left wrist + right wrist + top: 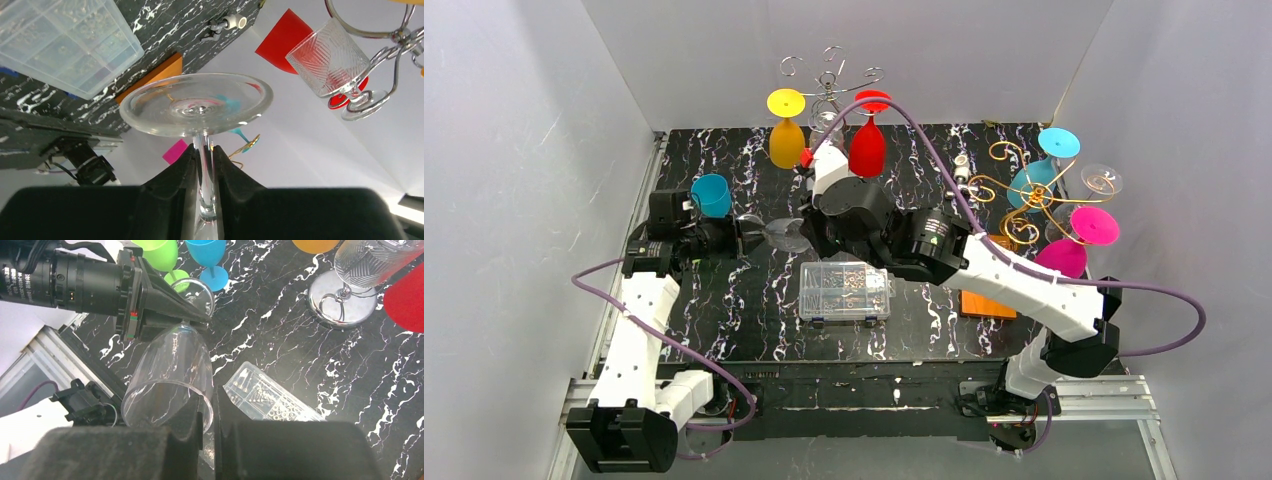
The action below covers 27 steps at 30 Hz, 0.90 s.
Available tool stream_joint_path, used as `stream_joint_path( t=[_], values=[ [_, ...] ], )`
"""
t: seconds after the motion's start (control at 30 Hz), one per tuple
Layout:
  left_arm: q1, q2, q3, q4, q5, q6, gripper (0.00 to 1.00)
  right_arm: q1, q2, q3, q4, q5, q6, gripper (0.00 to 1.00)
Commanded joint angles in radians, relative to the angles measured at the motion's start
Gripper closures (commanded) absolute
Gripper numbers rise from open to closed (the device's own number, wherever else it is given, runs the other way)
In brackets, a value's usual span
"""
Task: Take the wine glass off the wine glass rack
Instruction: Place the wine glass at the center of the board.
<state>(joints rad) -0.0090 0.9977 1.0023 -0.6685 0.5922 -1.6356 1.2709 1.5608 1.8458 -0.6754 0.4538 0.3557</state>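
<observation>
Top external view gives me the clear wine glass [782, 232] off its rack, held on its side between the two hands over the black marbled worktop [724, 320], left of centre and just near of the silver wire rack [829, 80]. On the left wrist camera my left hand [205, 150] is pressed onto the thin stem, one finger on each side, with the glass's round foot spread just beyond the fingertips. On the right wrist camera my right hand [209, 415] is pinching the bowl at its rim, the glass wall caught between the two nearly touching fingers, and the bowl runs away from the lens toward the left hand. So the glass spans the gap between them, foot to the left and mouth to the right. A yellow plastic glass [786, 140] and a red plastic glass [867, 148] hang foot-up from the silver rack, and the left wrist camera also shows a patterned clear glass [330, 62] hooked in its wire. At the far right stands a gold wire rack [1019, 195] carrying teal and pink glasses. A clear plastic parts box [845, 290] lies on the worktop just near of the hands, under the right forearm. A blue plastic glass [712, 195] stands on the worktop at the left, close beside the left wrist.
</observation>
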Motion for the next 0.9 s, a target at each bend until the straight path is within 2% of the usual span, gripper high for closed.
stream_joint_path(
  t=[0.0, 0.23, 0.5, 0.53, 0.57, 0.77, 0.87],
  values=[
    [-0.010, -0.010, 0.083, -0.026, -0.015, 0.179, 0.86, 0.001, 0.018, 0.098, 0.013, 0.045, 0.038, 0.99],
    [-0.016, 0.001, 0.119, -0.057, -0.051, 0.313, 0.62, -0.002, 0.054, 0.168, -0.029, 0.066, 0.042, 0.99],
    [-0.017, 0.013, 0.178, -0.142, -0.127, 0.465, 0.18, -0.022, 0.087, 0.234, -0.087, 0.092, 0.052, 0.99],
    [-0.017, 0.019, 0.197, -0.167, -0.151, 0.495, 0.07, -0.028, 0.089, 0.238, -0.095, 0.094, 0.054, 0.99],
    [-0.017, 0.026, 0.218, -0.194, -0.171, 0.522, 0.02, -0.033, 0.092, 0.240, -0.102, 0.094, 0.054, 0.99],
    [-0.018, 0.040, 0.330, -0.309, -0.298, 0.653, 0.02, -0.055, 0.108, 0.257, -0.144, 0.084, 0.058, 0.99],
    [-0.018, 0.058, 0.456, -0.405, -0.409, 0.768, 0.02, -0.071, 0.133, 0.287, -0.180, 0.079, 0.062, 0.99]
  ],
)
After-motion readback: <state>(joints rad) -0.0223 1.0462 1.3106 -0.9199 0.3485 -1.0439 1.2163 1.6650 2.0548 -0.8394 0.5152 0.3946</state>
